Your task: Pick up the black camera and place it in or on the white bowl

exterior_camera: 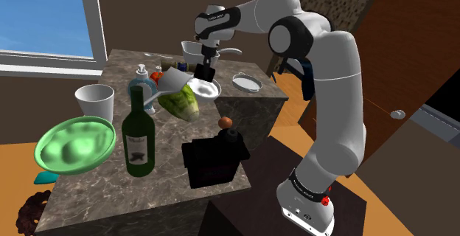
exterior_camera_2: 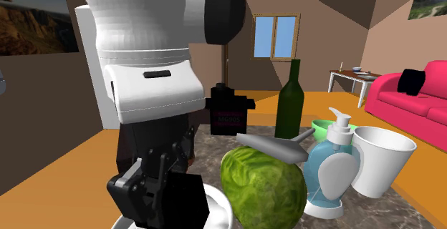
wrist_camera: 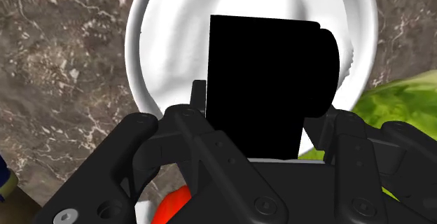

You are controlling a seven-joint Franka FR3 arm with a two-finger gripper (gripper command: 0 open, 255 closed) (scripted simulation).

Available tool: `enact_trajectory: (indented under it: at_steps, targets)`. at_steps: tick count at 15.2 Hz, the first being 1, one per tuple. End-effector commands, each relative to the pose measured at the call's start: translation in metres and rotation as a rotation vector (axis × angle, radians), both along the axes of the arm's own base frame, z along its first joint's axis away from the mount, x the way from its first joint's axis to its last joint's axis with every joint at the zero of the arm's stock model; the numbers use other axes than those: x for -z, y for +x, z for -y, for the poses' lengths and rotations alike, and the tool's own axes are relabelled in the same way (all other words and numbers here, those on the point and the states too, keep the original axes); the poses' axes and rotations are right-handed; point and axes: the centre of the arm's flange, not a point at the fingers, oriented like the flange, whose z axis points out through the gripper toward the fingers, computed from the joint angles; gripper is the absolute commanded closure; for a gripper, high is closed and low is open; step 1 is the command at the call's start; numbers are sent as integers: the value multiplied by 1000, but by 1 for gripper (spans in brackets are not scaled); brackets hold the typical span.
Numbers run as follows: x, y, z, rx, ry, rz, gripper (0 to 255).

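In the shoulder view, the all-black two-finger gripper (exterior_camera: 206, 66) is seen high over the far end of the grey-brown marbled counter (exterior_camera: 110, 175). A small black box-shaped camera (exterior_camera: 203, 74) is clasped between its fingers. The round white bowl (exterior_camera: 212, 89) is found at 6 o'clock from the camera, just under it. A bigger black box with a brown knob (exterior_camera: 212, 161) is seen at 6 o'clock from the bowl, well apart from it.

In the second exterior view, the gripper is seen low at 7 o'clock, with the bowl's white rim just beside it. A round green lettuce (exterior_camera_2: 261, 188) is seen at 3 o'clock from the gripper, near the bowl.

In the wrist view, the camera is squeezed between the two black fingers (wrist_camera: 199, 107). Its long side is pointed away from the hand, and its round lens sticks out sideways. The bowl's white inside is seen all around the camera, so the camera is judged to hang over the middle. Only a straight move down and a letting go seem to be needed.
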Motion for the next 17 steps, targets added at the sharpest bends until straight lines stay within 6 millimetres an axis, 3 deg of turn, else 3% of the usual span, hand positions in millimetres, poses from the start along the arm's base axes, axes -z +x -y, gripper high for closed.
enact_trajectory:
  at_steps: [1,3,11,12,17]
  targets:
    - [10,0,0,0,0,1,255]
    - [22,0,0,0,0,1,255]
    - [22,0,0,0,0,1,255]
    - [22,0,0,0,0,1,0]
    - [22,0,0,0,0,1,0]
